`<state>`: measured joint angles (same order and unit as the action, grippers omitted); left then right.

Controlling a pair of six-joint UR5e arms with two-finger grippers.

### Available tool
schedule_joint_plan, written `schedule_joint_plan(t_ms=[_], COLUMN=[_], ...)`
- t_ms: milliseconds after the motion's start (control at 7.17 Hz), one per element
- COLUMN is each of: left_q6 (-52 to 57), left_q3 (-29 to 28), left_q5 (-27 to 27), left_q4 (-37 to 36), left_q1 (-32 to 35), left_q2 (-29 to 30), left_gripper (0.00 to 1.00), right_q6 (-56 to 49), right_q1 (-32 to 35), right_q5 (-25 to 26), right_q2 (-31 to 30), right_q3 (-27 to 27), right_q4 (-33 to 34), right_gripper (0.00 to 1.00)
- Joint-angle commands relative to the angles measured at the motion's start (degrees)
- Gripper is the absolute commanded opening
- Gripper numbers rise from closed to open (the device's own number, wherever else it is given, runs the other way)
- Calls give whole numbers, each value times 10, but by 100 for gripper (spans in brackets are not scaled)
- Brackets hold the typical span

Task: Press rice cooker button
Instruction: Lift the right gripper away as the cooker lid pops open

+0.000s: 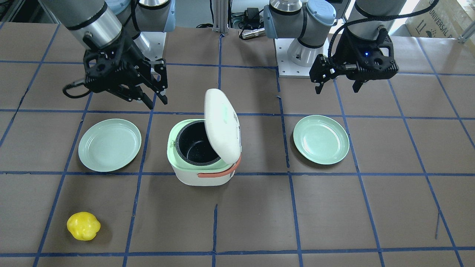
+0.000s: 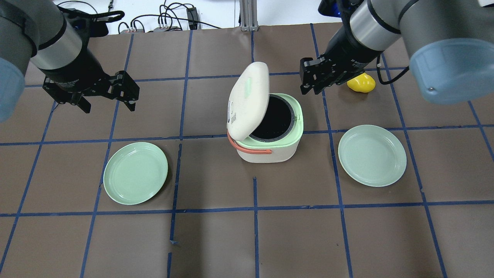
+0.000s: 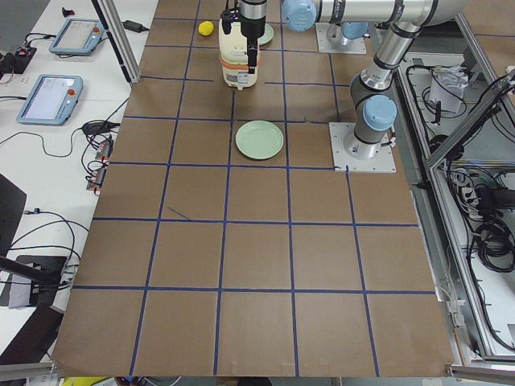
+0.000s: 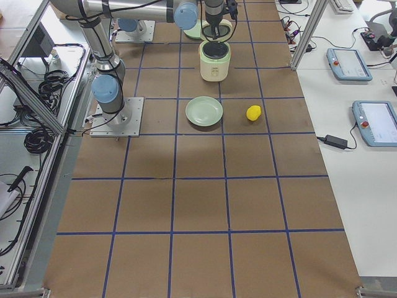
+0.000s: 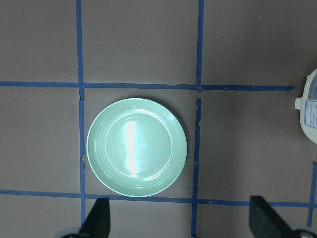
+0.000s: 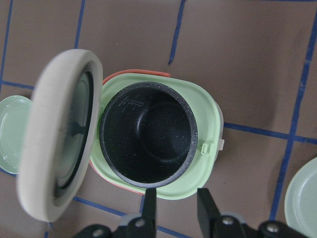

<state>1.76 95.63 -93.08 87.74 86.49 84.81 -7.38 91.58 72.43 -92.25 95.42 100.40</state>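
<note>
On the table (image 2: 254,239), nearest the robot, lie a left plate (image 2: 135,178) and a right plate (image 2: 372,155), each well apart from the rice cooker (image 2: 270,152) between them. Its lid (image 2: 249,104) stands open, tilted up over the cooker's left edge; the button (image 2: 249,83) sits on the lid's outer face near the raised edge, touched by nothing. Farther out, the left gripper (image 2: 108,105) hangs with fingers spread wide, holding nothing, well apart from the lid. The right gripper (image 2: 310,90) hovers by the cooker's far right corner, fingers a little apart, also holding nothing, with a yellow object (image 2: 361,83) beyond it
</note>
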Motion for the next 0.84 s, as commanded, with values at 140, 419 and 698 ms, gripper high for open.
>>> schedule_joint_plan(t_ms=[140, 419, 698], left_q6=[0, 0, 0], left_q3=[0, 0, 0], left_q5=[0, 0, 0], left_q4=[1, 1, 0], left_q1=[0, 0, 0], left_q2=[0, 0, 0], left_gripper=[100, 100, 100], right_q6=[59, 81, 81], right_q1=[-8, -32, -35], right_q5=[122, 129, 147], right_q2=[-35, -39, -36], right_q3=[-33, -33, -22], right_q4=[-64, -66, -67], right_gripper=[100, 100, 99])
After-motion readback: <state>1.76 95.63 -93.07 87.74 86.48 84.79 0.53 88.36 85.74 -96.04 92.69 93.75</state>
